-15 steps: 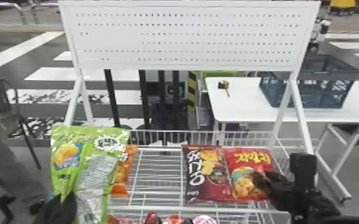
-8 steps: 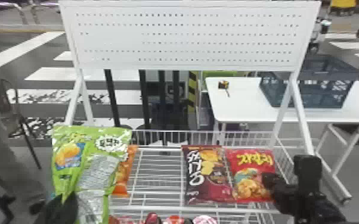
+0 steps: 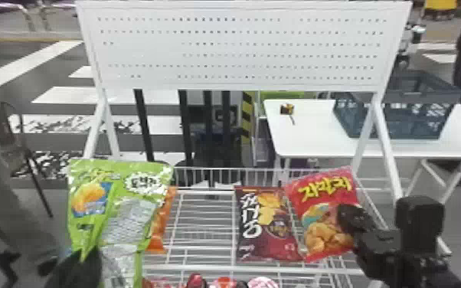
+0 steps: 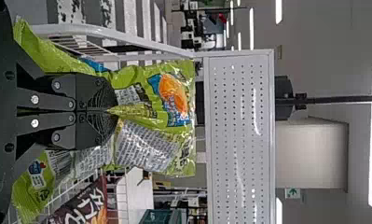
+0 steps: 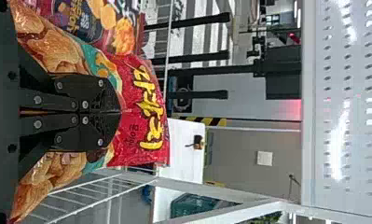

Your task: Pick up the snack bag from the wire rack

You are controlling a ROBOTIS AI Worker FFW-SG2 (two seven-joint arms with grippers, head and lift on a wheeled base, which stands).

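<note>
Now, with the left gripper (image 4: pixel 114 111) pinching the green bag (image 4: pixel 146 148), the right gripper (image 5: pixel 120 111) has its nipped red snack bag (image 3: pixel 314 208) newly tilted and raised beside the dark red bag (image 3: pixel 268 229) at the wire rack (image 3: pixel 203 269), so lifting seems begun.

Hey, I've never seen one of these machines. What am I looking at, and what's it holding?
This is a two-armed robot. One picture comes from its head, looking down at a white wire rack; the two turned sideways come from its wrists. Its left fingers pinch a green snack bag. Its right fingers are closed on a red snack bag, tilted at the rack's right side. Between those, a dark red bag lies on the rack. An orange bag is partly hidden by the green one. Beyond, a crate sits on a white table.
</note>
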